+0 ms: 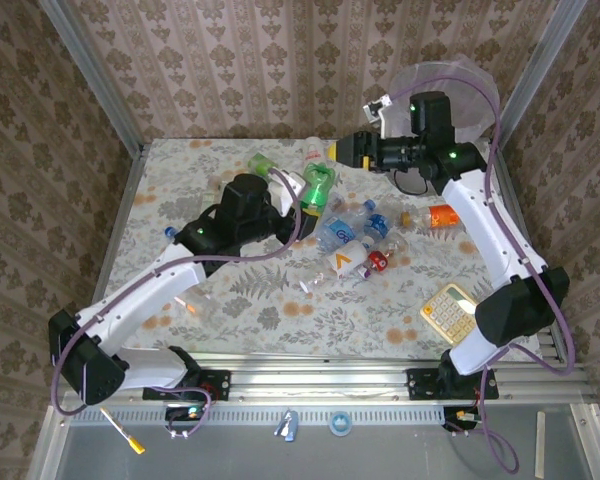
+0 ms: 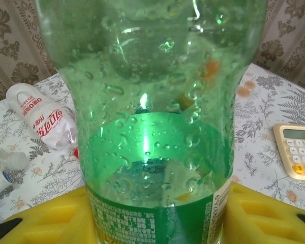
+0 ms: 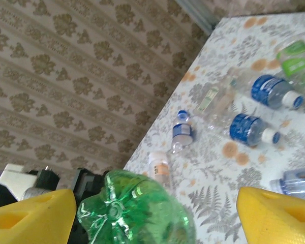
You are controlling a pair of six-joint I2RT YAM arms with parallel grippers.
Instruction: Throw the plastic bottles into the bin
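Left gripper (image 2: pixel 157 221) is closed partway on a green translucent plastic bottle (image 2: pixel 157 127), with its yellow foam fingers (image 2: pixel 46 221) pressed against the labelled band on both sides. The right gripper (image 3: pixel 155 216) is open and holds nothing. The green bottle's lobed base sits between its yellow pads (image 3: pixel 277 213), close to one and clear of the other.

The overhead view shows the large round translucent grey-lavender bin (image 1: pixel 477 100) at the far right corner of the table. Both grippers meet near it, on its left. The left wrist view shows droplets inside the green bottle, the fine print on its label, and a crushed white bottle with red print (image 2: pixel 43 122) lying on the floral cloth. The right wrist view shows a row of small clear bottles with blue labels (image 3: pixel 249 129) lying on their sides.

There is one bin and one beige calculator (image 1: pixel 450 312), which lies well apart from the bin at the near edge on the same side. I count about eleven plastic bottles (image 1: pixel 355 245) from above, though the clear ones in the heap are hard to separate. One is held and the rest lie on the table. An orange-labelled bottle (image 1: pixel 442 215) is nearest the bin. The main heap is farther from it, towards the middle of the table.
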